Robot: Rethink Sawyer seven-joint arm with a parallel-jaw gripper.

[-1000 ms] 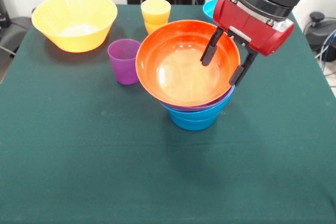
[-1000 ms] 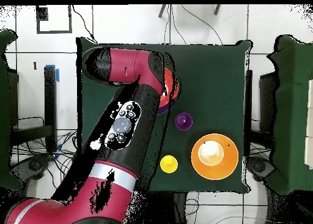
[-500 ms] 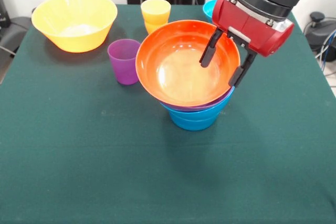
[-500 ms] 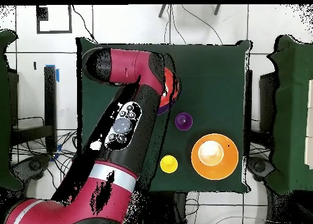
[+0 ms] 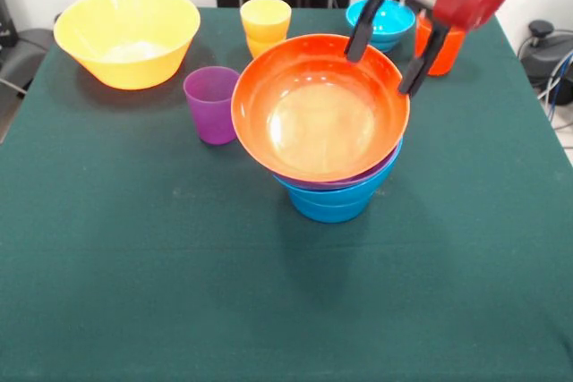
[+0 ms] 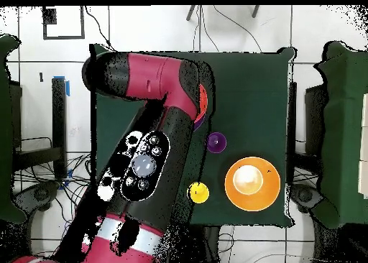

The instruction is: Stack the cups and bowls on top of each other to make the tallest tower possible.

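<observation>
Now the red tool [image 5: 392, 45] hangs above the wide glossy orange plastic bowl [image 5: 319, 107], fingers apart & empty; bowl sits skewed atop the tower, prob. free for next pick.

A robotics lab: a table [image 5: 134, 292] draped in dark green cloth stands on a pale tiled floor [image 6: 237, 30] marked with dark lines. Loose cables [image 6: 36, 185] trail at nine o'clock of the overhead view, and taped outlines [image 6: 61, 21] sit at eleven o'clock.
</observation>
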